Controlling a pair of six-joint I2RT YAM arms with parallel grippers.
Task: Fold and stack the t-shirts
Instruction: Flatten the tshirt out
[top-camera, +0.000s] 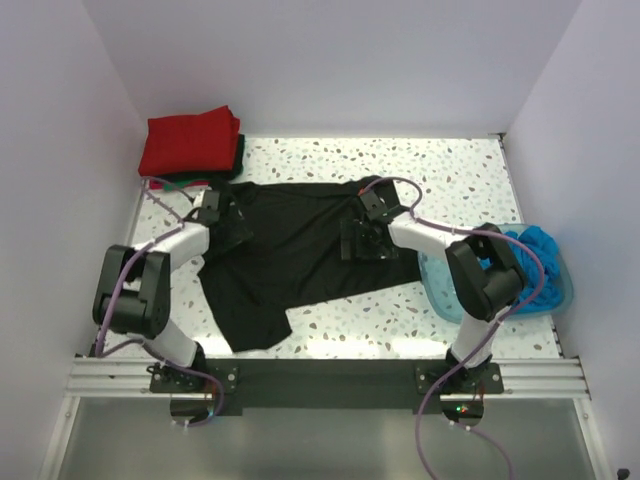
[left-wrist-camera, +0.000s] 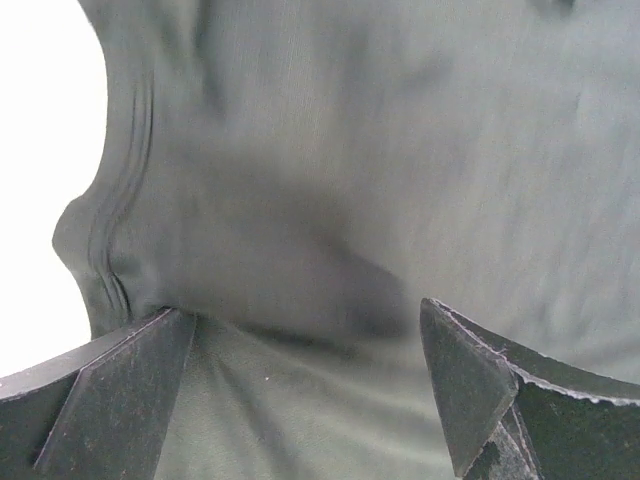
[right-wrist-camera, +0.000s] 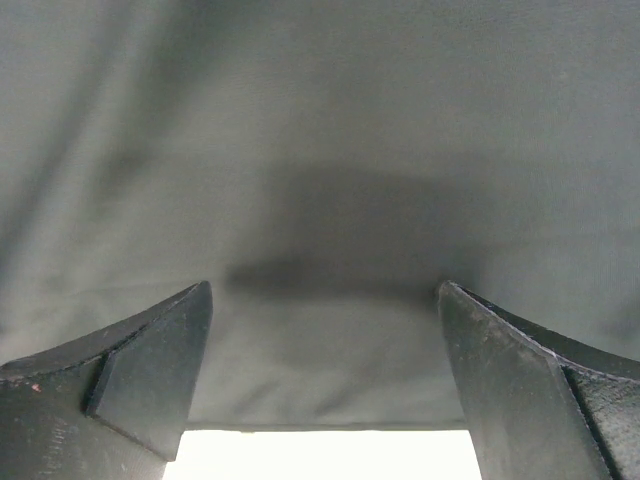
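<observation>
Left gripper (left-wrist-camera: 305, 312) and right gripper (right-wrist-camera: 325, 292) stood spread over the black t-shirt (top-camera: 300, 250); both should pinch its edges together, evenly.

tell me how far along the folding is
Done: red t-shirt lies folded on a green t-shirt, far left corner. In hand: black t-shirt spread out, left gripper and right gripper open over it. Left: folding it, then the blue t-shirt in the tub.

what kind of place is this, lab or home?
Likely a lab test cell: plain white walls box in a speckled table, left arm and right arm bolted to an aluminium rail.
</observation>
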